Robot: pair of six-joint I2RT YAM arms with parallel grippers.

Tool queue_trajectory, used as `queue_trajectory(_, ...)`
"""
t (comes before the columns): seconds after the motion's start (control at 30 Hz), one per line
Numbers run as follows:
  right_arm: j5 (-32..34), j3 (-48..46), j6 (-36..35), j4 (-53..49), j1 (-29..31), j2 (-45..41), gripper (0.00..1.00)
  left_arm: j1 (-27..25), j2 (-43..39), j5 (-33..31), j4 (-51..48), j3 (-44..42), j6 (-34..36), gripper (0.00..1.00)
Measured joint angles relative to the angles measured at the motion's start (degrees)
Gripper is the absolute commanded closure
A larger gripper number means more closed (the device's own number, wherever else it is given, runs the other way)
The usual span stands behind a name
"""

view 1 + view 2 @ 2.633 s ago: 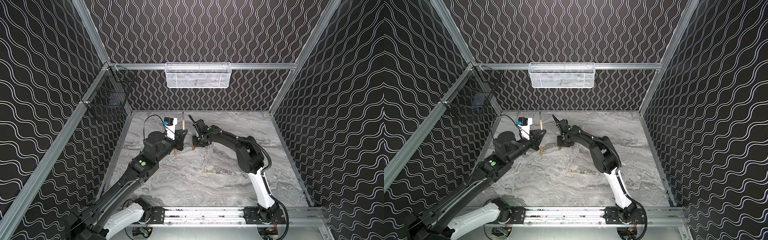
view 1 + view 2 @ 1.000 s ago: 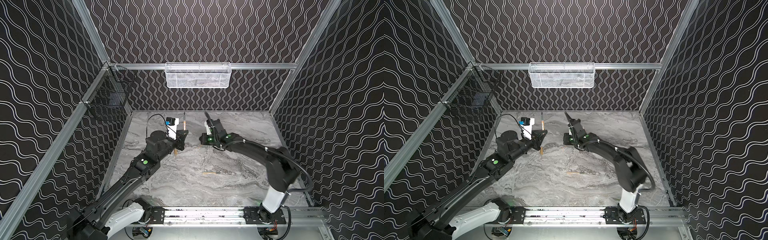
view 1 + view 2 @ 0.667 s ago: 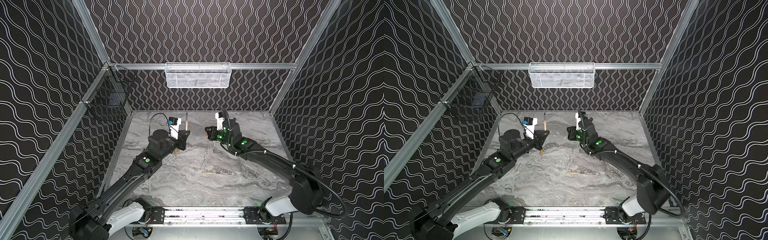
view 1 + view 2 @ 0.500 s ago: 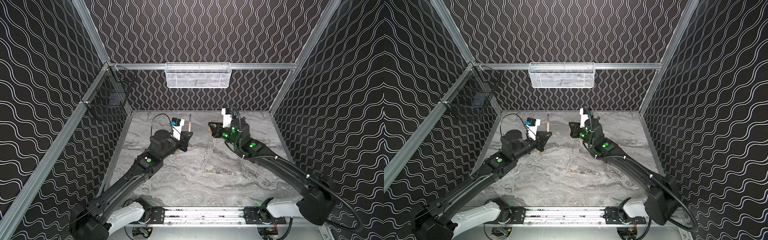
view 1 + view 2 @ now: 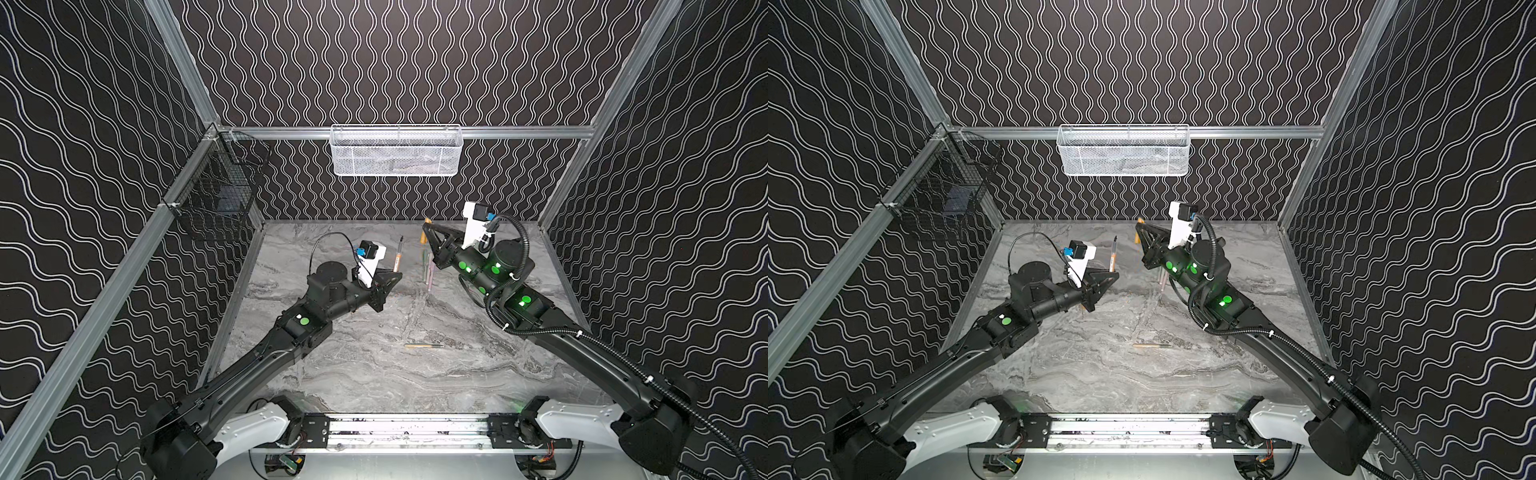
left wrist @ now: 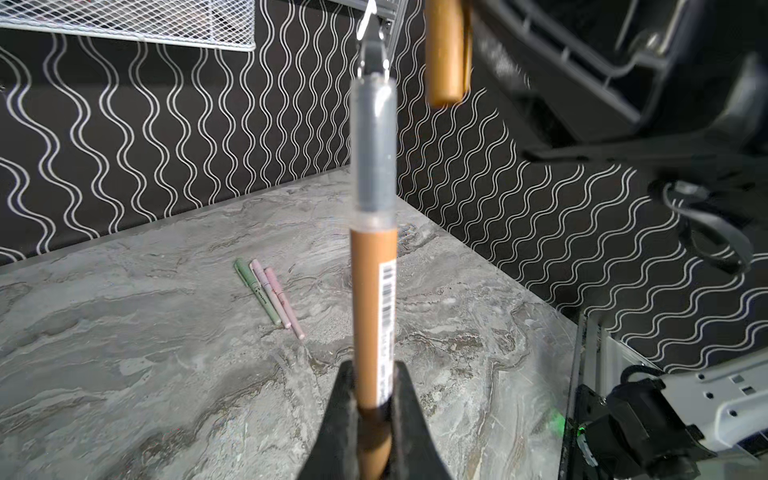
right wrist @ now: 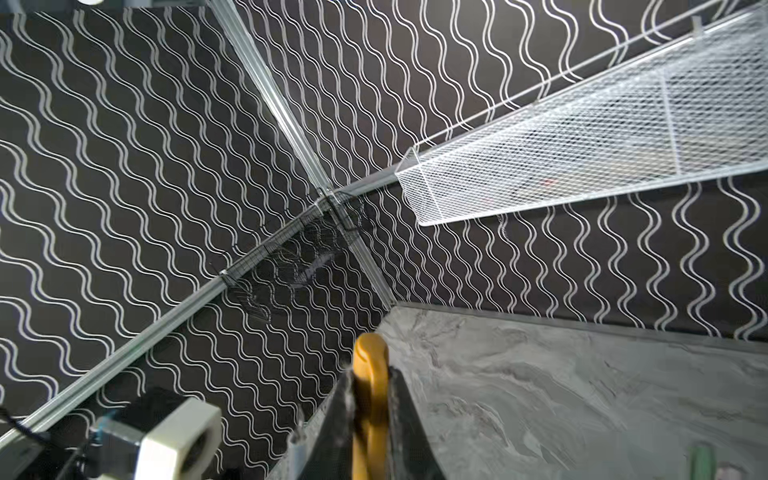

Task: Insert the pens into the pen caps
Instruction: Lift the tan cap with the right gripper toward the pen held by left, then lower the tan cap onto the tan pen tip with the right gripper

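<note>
Pen (image 6: 371, 291): light, stiff, slick; we clench left gripper (image 6: 372, 370) low on barrel, tip far beyond fingers (image 6: 338, 409).
Cap (image 7: 369, 349): light, rigid; right gripper (image 7: 371, 376) pinches it between fingers.

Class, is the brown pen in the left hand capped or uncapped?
Uncapped: the brown pen shows a bare grey tip; the brown cap sits apart in the right hand.
</note>
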Motion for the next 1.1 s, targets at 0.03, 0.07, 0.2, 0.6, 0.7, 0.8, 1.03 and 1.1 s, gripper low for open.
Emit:
queue_trajectory(0.03, -0.22, 0.0, -0.11, 1.27, 0.26, 0.09, 0.96, -0.15, 0.0, 0.0, 0.02, 0.0, 0.07, 1.0)
queue_trajectory(0.07, -0.39, 0.0, -0.15, 2.29, 0.48, 0.15, 0.97, -0.31, -0.02, 0.0, 0.02, 0.0, 0.2, 1.0)
queue_trajectory(0.2, -0.35, -0.11, -0.33, 6.01, 1.42, 0.61, 0.97, -0.79, -0.22, 0.02, 0.02, 0.0, 1.31, 1.0)
queue_trajectory(0.6, -0.83, 0.63, -0.31, 8.22, 2.32, 3.3, 0.98, -1.11, -0.55, 0.15, -0.02, 0.02, 1.51, 1.0)
queue_trajectory(0.7, -0.85, 0.98, -0.31, 8.7, 2.43, 3.61, 0.98, -1.16, -0.57, 0.15, -0.02, 0.02, 1.53, 1.0)
queue_trajectory(0.8, -1.38, 0.98, -0.31, 9.11, 2.45, 3.74, 0.98, -1.2, -0.57, 0.15, -0.02, 0.02, 1.55, 1.0)
queue_trajectory(1.03, -2.14, 0.9, 0.22, 9.16, 2.56, 4.2, 0.98, -1.2, -0.61, -0.02, -0.07, 0.02, 1.77, 1.0)
queue_trajectory(1.1, -2.36, 0.55, 0.37, 9.2, 2.62, 4.2, 0.98, -1.2, -0.63, -0.15, -0.09, 0.02, 1.97, 1.0)
